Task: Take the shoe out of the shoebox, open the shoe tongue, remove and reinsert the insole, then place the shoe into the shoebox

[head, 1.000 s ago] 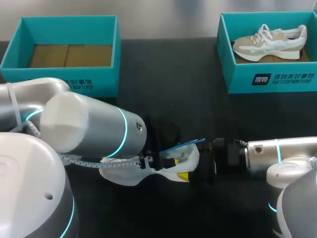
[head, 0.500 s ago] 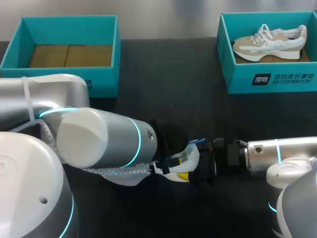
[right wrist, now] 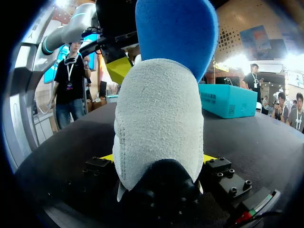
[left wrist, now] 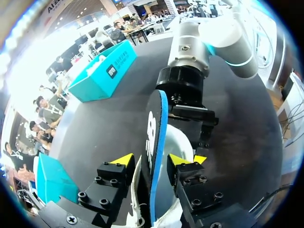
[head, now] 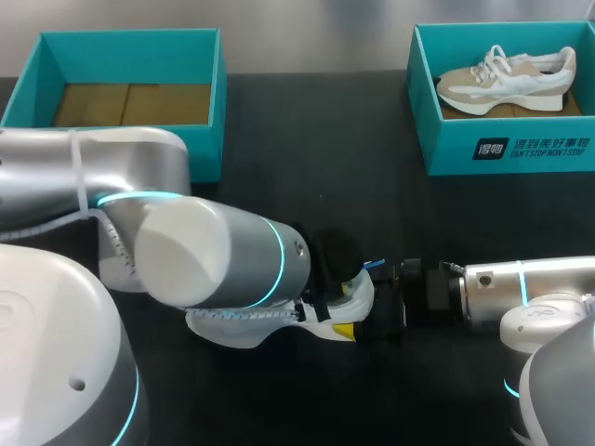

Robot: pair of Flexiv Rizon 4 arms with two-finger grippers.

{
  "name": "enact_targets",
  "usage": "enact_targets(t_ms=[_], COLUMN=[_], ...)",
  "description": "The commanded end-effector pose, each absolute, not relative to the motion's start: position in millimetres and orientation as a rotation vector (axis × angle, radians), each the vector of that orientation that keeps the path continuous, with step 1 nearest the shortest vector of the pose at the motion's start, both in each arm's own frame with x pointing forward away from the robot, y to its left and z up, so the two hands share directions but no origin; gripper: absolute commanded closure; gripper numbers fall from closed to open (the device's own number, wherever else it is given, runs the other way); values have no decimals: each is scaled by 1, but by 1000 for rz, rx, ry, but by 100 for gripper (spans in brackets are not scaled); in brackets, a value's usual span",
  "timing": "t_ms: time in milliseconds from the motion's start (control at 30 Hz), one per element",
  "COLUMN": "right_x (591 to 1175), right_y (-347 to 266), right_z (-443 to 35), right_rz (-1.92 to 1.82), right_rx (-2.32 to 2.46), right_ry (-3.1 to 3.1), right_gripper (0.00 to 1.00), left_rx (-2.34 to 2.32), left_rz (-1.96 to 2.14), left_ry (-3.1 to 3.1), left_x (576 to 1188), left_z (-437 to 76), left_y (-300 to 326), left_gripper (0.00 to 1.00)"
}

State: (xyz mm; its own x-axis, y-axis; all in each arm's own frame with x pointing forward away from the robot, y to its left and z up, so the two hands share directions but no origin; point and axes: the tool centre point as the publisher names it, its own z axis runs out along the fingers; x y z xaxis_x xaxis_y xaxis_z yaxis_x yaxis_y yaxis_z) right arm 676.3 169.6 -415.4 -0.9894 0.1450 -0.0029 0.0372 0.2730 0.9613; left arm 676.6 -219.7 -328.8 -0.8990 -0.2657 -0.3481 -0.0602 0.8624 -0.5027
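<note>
A white shoe (head: 270, 323) lies on the black table, largely covered by my left arm (head: 214, 251). In the right wrist view its grey heel (right wrist: 159, 123) fills the space between my right gripper's (right wrist: 157, 159) yellow tips, which press it from both sides. The insole (left wrist: 154, 142), black with a blue edge, stands up out of the shoe. It rises between the fingertips (left wrist: 122, 160) of my left gripper (left wrist: 152, 160), with a small gap on one side. Its blue end (right wrist: 175, 28) towers over the heel. In the head view only a blue sliver of the insole (head: 374, 264) shows.
An empty teal shoebox (head: 130, 56) stands at the back left. A second teal shoebox (head: 507, 149) at the back right holds a beige and white shoe (head: 507, 79). Bare black table lies between the boxes.
My left arm has swung right, over the shoe, and its fingers have narrowed around the upright insole. Less of the insole shows in the head view. My right arm has stayed put.
</note>
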Motion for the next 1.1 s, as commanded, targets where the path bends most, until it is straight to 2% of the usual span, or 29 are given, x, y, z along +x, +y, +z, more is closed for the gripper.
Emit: enact_targets(t_ms=[33,67,100,633,1100], right_x=[675,675,675,675,675], right_y=[170,170,170,170,170], right_z=[-416,-416,-416,-416,-416], right_rz=[1828,1828,1828,1828,1828], right_rx=[176,176,176,176,176], right_ry=[2440,2440,2440,2440,2440], right_gripper=[100,100,100,100,100], left_rx=[-247,-251,-254,-283,-198], left_rz=[-690,-689,-689,-870,-1111], left_ry=[2628,2628,2629,2840,2975], left_x=[679,680,680,688,664], left_z=[-331,-331,-332,-301,-261], left_y=[-220,-220,-220,-233,-255], left_gripper=[80,98,100,100,100])
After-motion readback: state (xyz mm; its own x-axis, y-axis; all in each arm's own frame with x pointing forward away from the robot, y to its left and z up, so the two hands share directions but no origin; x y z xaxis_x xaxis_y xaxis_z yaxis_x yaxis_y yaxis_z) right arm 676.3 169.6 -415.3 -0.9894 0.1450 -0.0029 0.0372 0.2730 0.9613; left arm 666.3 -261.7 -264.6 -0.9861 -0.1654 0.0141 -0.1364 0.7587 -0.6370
